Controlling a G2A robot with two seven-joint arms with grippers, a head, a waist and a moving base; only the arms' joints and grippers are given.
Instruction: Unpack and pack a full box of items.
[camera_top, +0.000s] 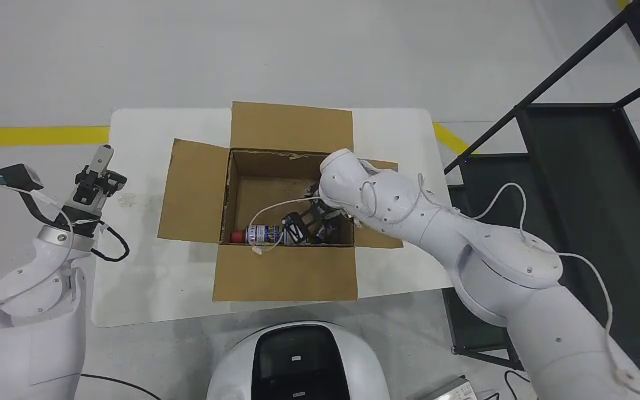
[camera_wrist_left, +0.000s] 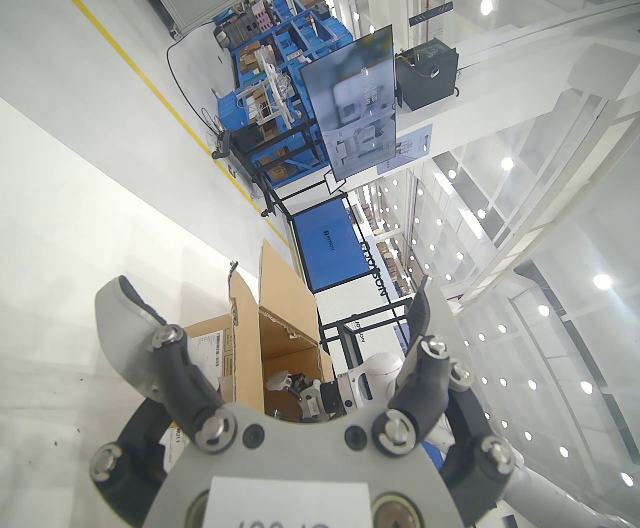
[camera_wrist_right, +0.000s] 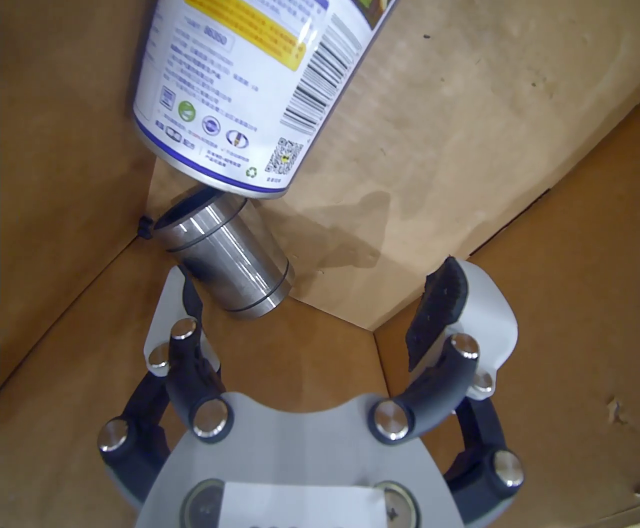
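The box (camera_top: 192, 203), brown corrugated cardboard with flaps folded out, sits mid-frame in the top view on a white table (camera_top: 150, 285); the right arm (camera_top: 430, 225) hides much of its inside. In it we see a can (camera_wrist_right: 235, 85), smooth and white with a blue band at its rim, its far end cut off in the right wrist view. A shiny metal sleeve (camera_wrist_right: 227, 260), hollow and grooved near each end, lies in a floor corner, its mouth partly hidden by the can; a small dark thing (camera_wrist_right: 145, 227) behind it we cannot make out. The right gripper (camera_wrist_right: 310, 295) is inside the box, spread and empty, one finger beside the sleeve. The left gripper (camera_wrist_left: 275, 300), also spread, sits at the top view's left by the table's edge.
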